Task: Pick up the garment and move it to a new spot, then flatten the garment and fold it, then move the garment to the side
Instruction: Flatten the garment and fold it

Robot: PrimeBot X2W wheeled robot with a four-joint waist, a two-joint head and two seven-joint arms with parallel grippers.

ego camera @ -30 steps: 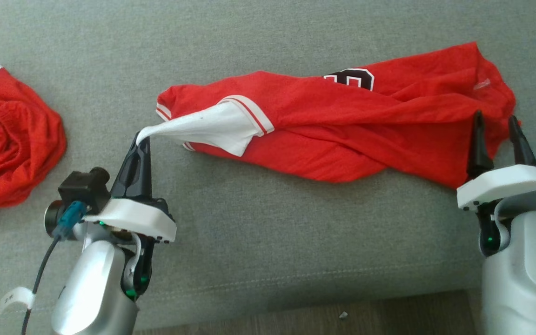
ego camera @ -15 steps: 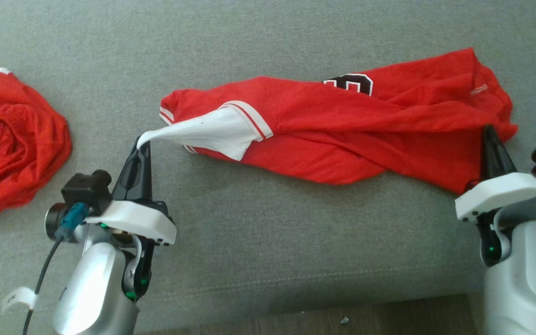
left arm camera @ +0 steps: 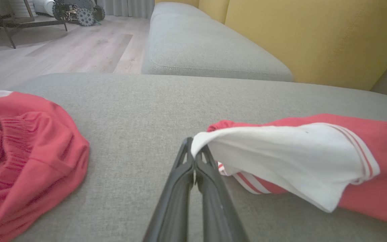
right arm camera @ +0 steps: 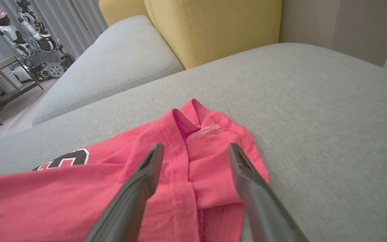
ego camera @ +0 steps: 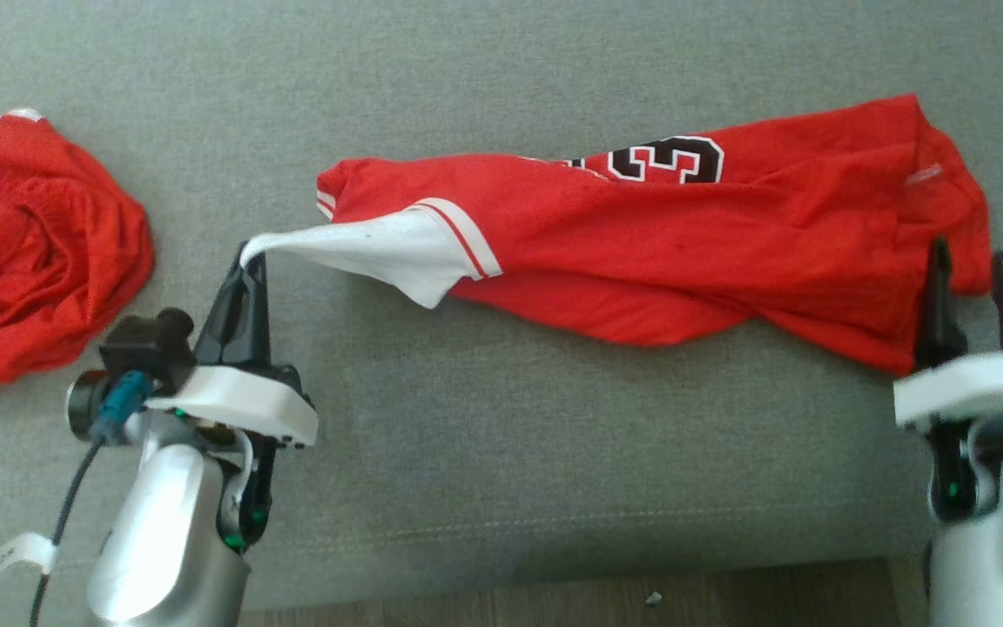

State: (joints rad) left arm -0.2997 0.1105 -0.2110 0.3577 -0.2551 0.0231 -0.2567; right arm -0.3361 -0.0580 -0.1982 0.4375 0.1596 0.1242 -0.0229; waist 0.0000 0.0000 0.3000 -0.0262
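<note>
The left gripper [ego camera: 247, 261] is clamped on the white left corner of the jersey [ego camera: 684, 235]; the right gripper [ego camera: 970, 259], jaws apart, sits over its right end.

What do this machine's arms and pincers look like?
Rounded silver forearms, each topped by a white plate. The left pincer and right pincer have two long, tapering black fingers each. The left arm carries a black camera, teal plug, black cable and white tag. Green lights glow at both wrists.

Right gripper [ego camera: 970, 257] reopened — garment [ego camera: 684, 244] number uncovered.
</note>
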